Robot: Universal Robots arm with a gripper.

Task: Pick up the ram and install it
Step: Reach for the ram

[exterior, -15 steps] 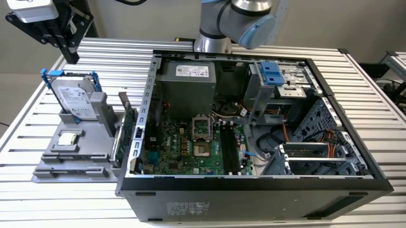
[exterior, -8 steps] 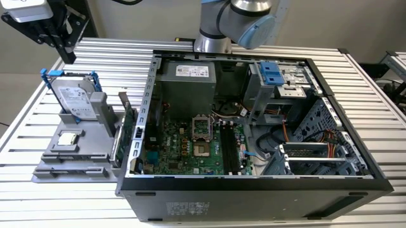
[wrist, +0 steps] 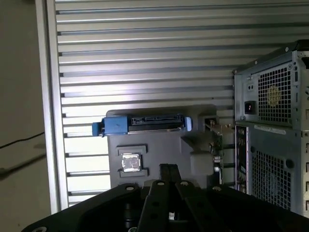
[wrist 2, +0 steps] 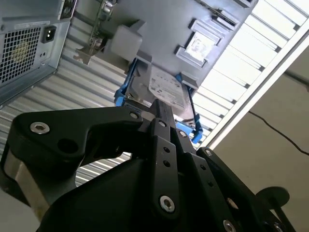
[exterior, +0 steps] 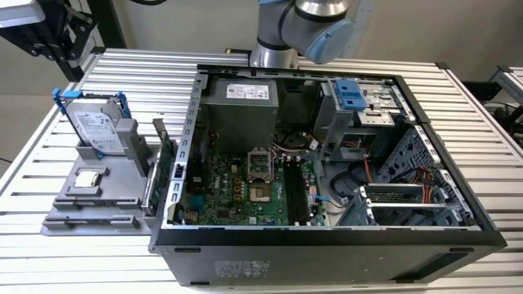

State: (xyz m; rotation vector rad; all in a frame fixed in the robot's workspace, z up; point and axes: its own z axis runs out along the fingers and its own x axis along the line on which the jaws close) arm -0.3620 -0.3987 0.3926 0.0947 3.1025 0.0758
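Step in hand, by my read: approach to the pick, nothing lifted yet. Your gripper [wrist: 168, 172] hangs high over the holder [exterior: 90, 217], fingers pressed together and pinching nothing.

The ram [exterior: 149, 188] stands on edge in that holder, near the table [exterior: 139, 67] edge at the exterior view's left. It sits in the long low slots at the holder's front, in front of the chip.

The pick calls for spread fingers, squared to the stick's thin faces and clear of the card.

- **Exterior view:** gives you the ram, the arm [exterior: 315, 21] at the far edge, and the black slots [exterior: 296, 190], which look bare.
- **First wrist view:** looks straight down on the drive [wrist: 140, 124] and the chip [wrist: 129, 162], with the case's rear grilles alongside. I can't pick out the ram for certain there.
- **Second wrist view:** shows the drive's label face past the fingertips.
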